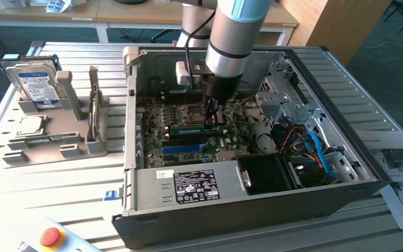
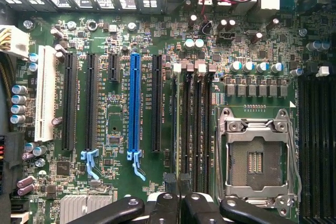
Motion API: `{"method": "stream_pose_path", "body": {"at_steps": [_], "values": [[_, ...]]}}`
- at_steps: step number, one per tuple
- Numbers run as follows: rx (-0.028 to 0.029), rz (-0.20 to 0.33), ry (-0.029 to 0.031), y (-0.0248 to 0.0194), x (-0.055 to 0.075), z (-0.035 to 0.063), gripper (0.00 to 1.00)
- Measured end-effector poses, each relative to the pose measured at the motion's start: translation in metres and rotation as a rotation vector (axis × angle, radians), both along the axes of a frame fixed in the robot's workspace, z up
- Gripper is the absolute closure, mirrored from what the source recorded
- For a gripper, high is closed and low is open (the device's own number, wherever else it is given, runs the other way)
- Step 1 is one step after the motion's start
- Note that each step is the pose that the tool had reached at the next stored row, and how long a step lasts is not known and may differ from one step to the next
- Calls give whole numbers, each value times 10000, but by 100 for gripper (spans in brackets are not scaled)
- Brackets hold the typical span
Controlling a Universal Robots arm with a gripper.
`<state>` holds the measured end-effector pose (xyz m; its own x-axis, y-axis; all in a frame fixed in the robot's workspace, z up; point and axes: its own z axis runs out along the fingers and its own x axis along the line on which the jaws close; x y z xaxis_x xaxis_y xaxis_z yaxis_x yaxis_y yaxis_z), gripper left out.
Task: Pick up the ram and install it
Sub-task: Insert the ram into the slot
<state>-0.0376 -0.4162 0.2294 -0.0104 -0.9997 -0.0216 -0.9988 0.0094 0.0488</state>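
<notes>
Slatted worktop, open case on it; my fingers are pinched on the ram, right over the slots. Light, stiff, fragile stick I'd say, best held by its top edge, mid-length.

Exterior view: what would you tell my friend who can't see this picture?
A robot arm reaches down into an open computer case, its gripper shut on the ram, a thin green stick low over the motherboard. On the exterior view's left, a grey tray holds a hard drive.
</notes>
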Motion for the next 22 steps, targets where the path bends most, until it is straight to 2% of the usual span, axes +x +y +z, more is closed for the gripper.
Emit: {"method": "stream_pose_path", "body": {"at_steps": [22], "values": [[0,0,-12,0,-5,-67,88]]}}
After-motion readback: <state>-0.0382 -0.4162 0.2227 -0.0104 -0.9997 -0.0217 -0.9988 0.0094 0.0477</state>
